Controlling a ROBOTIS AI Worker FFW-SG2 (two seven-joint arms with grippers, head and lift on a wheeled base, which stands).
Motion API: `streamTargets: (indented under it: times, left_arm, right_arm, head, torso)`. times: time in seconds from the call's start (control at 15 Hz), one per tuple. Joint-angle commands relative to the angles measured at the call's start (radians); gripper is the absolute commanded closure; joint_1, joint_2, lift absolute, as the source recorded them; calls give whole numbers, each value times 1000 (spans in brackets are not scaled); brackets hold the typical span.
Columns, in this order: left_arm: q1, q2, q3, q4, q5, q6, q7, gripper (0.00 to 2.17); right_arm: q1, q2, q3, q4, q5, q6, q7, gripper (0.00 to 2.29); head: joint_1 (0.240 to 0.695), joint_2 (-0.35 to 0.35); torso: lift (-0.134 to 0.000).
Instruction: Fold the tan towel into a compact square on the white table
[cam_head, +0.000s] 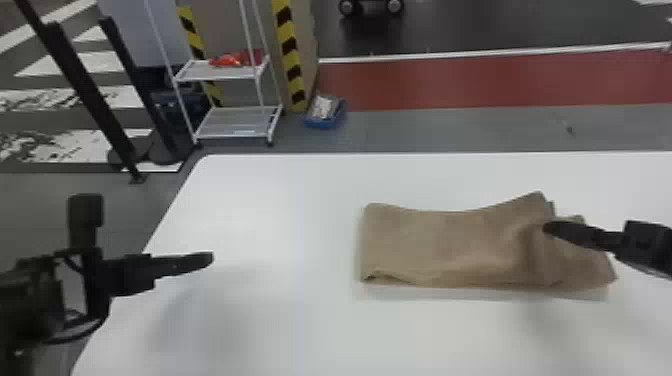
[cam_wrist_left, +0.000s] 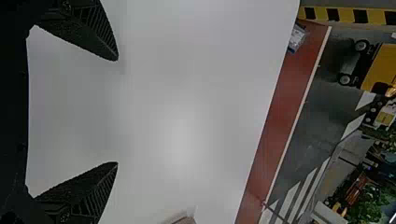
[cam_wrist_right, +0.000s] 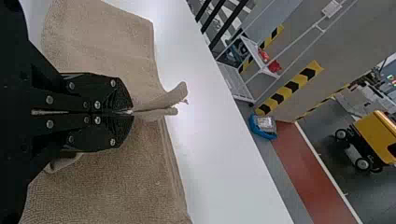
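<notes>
Wrist views reveal tan towel (cam_wrist_right: 112, 182) pinched in right claw (cam_head: 554, 230), left claw (cam_head: 204, 260) spread.

Tan rectangular cloth towel (cam_head: 450, 245): matt, rough nap
White flat worktop (cam_head: 280, 215): smooth, soft sheen
Black two-fingered left claw (cam_head: 207, 258): matt, ribbed inner faces
Black two-fingered right claw (cam_head: 551, 229): matt, shiny metal screws
Blue shallow tray (cam_wrist_right: 262, 134): plastic-looking

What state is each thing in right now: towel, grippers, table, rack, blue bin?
Tan towel: partly folded, oblong, bunched toward its right end.
Left gripper: open, empty, over the table's left side.
Right gripper: shut on a pinch of towel.
White table: bears the towel.
White rack: upright, red items on its upper shelf.
Blue bin: on the floor, filled.
</notes>
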Motion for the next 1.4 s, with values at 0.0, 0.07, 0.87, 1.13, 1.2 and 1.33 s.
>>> streamTargets:
  times: [0.0, 0.07, 0.87, 1.13, 1.2, 1.33]
  left_arm:
    - [-3, 1, -5, 3, -9, 0, -3, 87]
    - [-3, 3, -5, 8, -9, 0, -6, 87]
    - [-3, 6, -26, 25, -26, -3, -30, 87]
    - [-1, 6, -23, 23, -32, -3, -30, 87]
    - [0, 3, -22, 21, -32, 0, -32, 87]
    - [2, -3, -28, 17, -35, 0, -30, 87]
  right_arm:
    - [-21, 1, -12, -31, -26, 76, 0, 1170]
    - [-23, 1, -20, -31, -31, 76, -8, 1170]
    - [-52, 1, -84, 23, -35, 115, -20, 1170]
    - [-42, 1, -150, 5, -74, 137, -19, 1170]
    - [-29, 1, -145, 40, -72, 79, -23, 1170]
    - [-38, 1, -144, 72, -74, 54, -25, 1170]
  head:
    - [695, 160]
    - [695, 162]
    - [695, 136]
    - [695, 129]
    - [695, 126]
    - [695, 121]
  torso:
    - [-123]
    - [-123]
    - [-123]
    - [-123]
    - [-123]
    - [-123]
